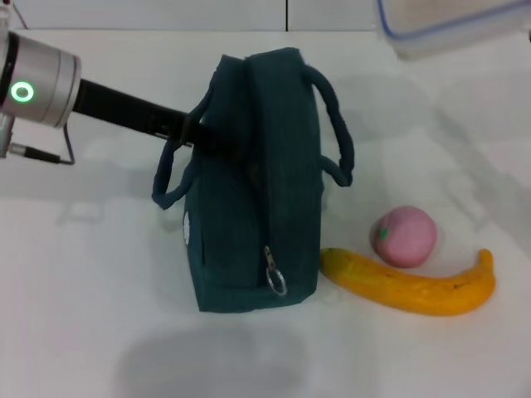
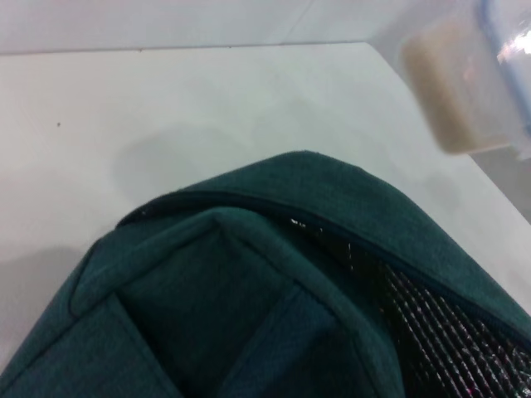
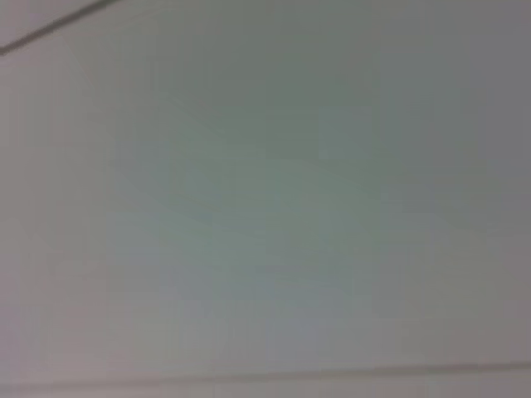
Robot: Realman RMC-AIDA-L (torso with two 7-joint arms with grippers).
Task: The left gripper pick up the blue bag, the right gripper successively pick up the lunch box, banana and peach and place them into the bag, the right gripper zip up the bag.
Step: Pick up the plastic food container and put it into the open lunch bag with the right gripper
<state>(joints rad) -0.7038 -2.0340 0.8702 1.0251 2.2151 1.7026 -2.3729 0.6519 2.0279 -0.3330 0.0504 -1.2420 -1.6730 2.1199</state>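
Currently left hand (image 1: 192, 133) is at the blue bag (image 1: 253, 182) top, grip unclear. Lunch box (image 1: 452, 25) is raised far right; holder unseen. Peach (image 1: 403, 236) touches banana (image 1: 411, 284) on surface (image 1: 83, 290), right of bag.

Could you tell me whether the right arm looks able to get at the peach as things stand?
Probably yes. The peach sits uncovered on the table, right of the blue bag and just behind the banana, with nothing over it. The lunch box shows raised at the upper right; the right tool itself is out of view.
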